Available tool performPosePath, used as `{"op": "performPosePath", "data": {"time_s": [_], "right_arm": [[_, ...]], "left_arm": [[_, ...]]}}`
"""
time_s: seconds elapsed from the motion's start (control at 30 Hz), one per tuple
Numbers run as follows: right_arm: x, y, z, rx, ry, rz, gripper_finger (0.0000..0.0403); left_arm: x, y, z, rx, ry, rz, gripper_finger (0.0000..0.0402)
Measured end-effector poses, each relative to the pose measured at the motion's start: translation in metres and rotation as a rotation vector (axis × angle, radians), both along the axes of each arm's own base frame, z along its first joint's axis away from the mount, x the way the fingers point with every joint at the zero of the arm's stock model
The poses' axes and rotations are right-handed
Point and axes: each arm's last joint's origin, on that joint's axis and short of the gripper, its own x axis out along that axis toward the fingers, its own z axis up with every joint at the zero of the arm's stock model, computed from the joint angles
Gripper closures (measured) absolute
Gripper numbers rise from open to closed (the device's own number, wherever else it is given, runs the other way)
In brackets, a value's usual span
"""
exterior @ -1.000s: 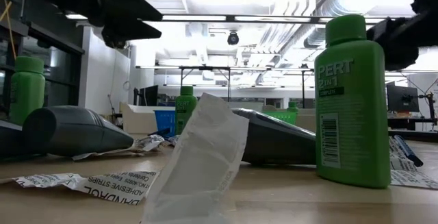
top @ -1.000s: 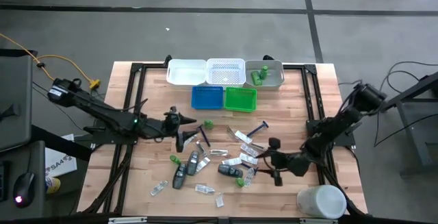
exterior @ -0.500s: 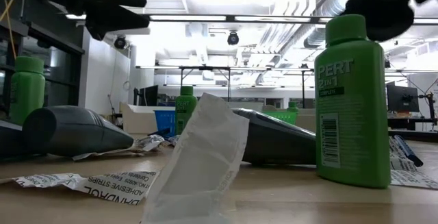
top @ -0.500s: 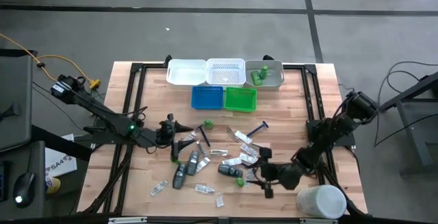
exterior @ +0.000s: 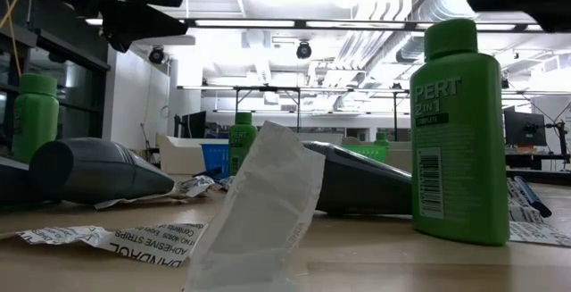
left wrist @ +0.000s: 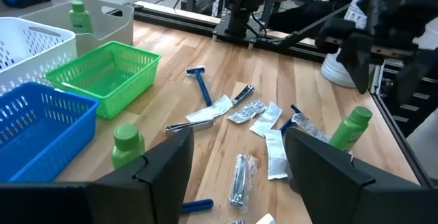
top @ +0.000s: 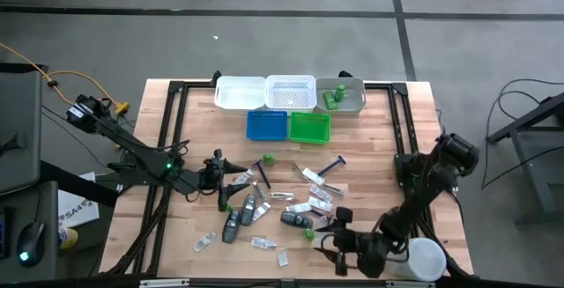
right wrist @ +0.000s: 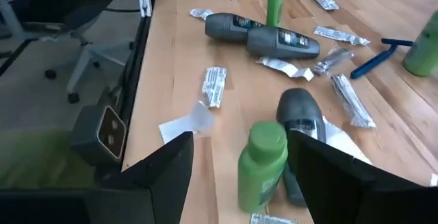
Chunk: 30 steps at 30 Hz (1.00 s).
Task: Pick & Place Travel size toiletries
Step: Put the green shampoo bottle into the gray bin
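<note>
Toiletries lay scattered across the wooden table (top: 185,121) in our high view: green bottles, grey deodorant sticks (top: 232,225), packets and a blue razor (top: 331,166), in front of the white, blue (top: 266,125) and green (top: 309,127) baskets. We saw the left gripper (top: 231,182) over the pile's left edge and the right gripper (top: 333,246) at the near edge beside the large white container (top: 423,260).

Low down, we faced an upright green Pert bottle (exterior: 460,131), a white packet (exterior: 259,212) and a grey deodorant (exterior: 94,171).

From the left wrist we saw its fingers (left wrist: 164,166) spread apart and empty above a small green bottle (left wrist: 126,144).

From the right wrist, fingers (right wrist: 171,159) likewise stood apart, empty, above another green bottle (right wrist: 263,164).
</note>
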Motion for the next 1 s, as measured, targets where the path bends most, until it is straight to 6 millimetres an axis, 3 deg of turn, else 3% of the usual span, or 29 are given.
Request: {"op": "performPosePath", "data": {"time_s": [0.23,0.67,0.83,1.0], "right_arm": [[-0.003,0.005,-0.015,-0.009,-0.040,-0.105,0.0184],[-0.004,0.004,-0.022,-0.027,0.030,-0.060,0.0211],[-0.002,-0.003,-0.026,-0.039,0.087,-0.062,0.0182],[0.009,-0.011,-0.025,0.005,0.094,-0.079,0.0116]], "left_arm": [[0.000,0.000,0.000,-0.010,-0.002,0.002,0.0172],[0.000,0.000,0.000,-0.024,-0.004,0.003,0.0172],[0.000,0.000,0.000,-0.024,-0.005,0.002,0.0172],[0.000,0.000,0.000,-0.024,-0.004,0.002,0.0172]]}}
